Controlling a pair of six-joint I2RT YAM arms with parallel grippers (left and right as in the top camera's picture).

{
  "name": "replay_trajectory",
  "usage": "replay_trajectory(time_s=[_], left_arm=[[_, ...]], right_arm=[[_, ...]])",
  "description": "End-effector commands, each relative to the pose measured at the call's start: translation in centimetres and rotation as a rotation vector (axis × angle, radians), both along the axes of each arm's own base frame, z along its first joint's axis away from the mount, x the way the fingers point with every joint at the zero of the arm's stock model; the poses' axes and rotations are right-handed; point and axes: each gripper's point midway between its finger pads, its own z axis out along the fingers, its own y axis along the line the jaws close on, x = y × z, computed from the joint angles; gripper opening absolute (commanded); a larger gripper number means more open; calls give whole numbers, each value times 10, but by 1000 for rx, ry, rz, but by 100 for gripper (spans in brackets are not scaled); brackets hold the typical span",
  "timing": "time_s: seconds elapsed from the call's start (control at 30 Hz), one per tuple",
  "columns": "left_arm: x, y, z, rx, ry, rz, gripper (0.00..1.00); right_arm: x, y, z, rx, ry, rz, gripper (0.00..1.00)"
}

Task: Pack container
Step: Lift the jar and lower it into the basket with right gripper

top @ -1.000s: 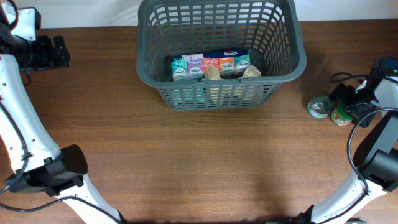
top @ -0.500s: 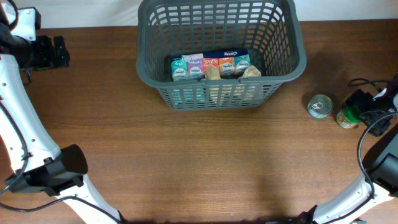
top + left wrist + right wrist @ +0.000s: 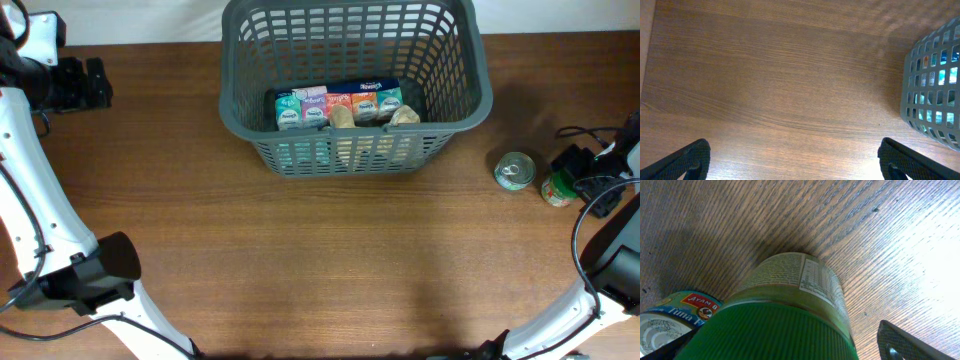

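Between the fingers of the right hand stands a jar with a ribbed green lid and a pale printed label. The hand is spread wide around it, not clamped: the one finger that shows clearly has a gap of bare wood between it and the lid. The closing should therefore be square, and I judge the hold best taken on the jar's body rather than on the lid alone, since a pinch high up could tip it. Just beside the jar, on the hand's left, sits a tuna can. Whether the two touch I cannot tell, so the finger on that side needs to slide in without nudging the can along the surface. Farther off on that same left side, well apart from the hand and past the can, stands the container, upright, with a carton pack already lying along its near wall. The jar probably wants a straight lift, high enough to clear the rim, and a set-down in the free floor behind the cartons. Well away across the surface, the left hand hangs open over bare wood and holds nothing.
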Motion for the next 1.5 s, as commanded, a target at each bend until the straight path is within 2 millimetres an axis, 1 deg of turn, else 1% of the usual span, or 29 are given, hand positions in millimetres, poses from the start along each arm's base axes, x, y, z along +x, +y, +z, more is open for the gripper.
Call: replay_trajectory(time_s=[0.0,0.17,0.37,0.53,0.6,0.73,0.87,0.9,0.97,1.03,1.1,1.17,1.27,1.3,1.33,1.47], left_arm=[[2,0,-5,-22,8,6,99],[2,0,-5,-22,8,6,99],[2,0,-5,-21,8,5,99],[2,0,-5,-22,8,6,99],[2,0,-5,-22,8,6,99],[2,0,-5,-22,8,6,99],[2,0,-5,-22,8,6,99],[2,0,-5,-22,8,6,99],[2,0,-5,-21,8,5,99],[2,0,-5,-22,8,6,99],[2,0,-5,-22,8,6,99],[2,0,-5,-22,8,6,99],[2,0,-5,-21,9,6,99],[2,0,-5,-22,8,6,99],[2,0,-5,-22,8,6,99],[2,0,-5,-22,8,6,99]], right_arm=[[4,-9,20,-60,-19,-35,93],[-2,-13,19,-83,8,-61,93],[-2,-13,19,-85,9,-72,93],[-4,-17,19,-108,22,-96,93],[-6,-20,18,-121,32,-115,93],[-7,-18,13,-119,35,-110,93],[-4,-15,12,-120,32,-103,88],[-4,-15,12,-119,32,-101,86],[-2,-12,12,-120,32,-94,84],[-1,-10,12,-120,32,-88,79],[-1,-10,12,-120,32,-88,77],[-1,-10,12,-120,34,-88,72],[-2,-9,11,-115,40,-88,59],[-3,-9,11,-115,41,-88,51],[-3,-9,11,-115,41,-88,40],[-2,-9,12,-113,37,-87,29]])
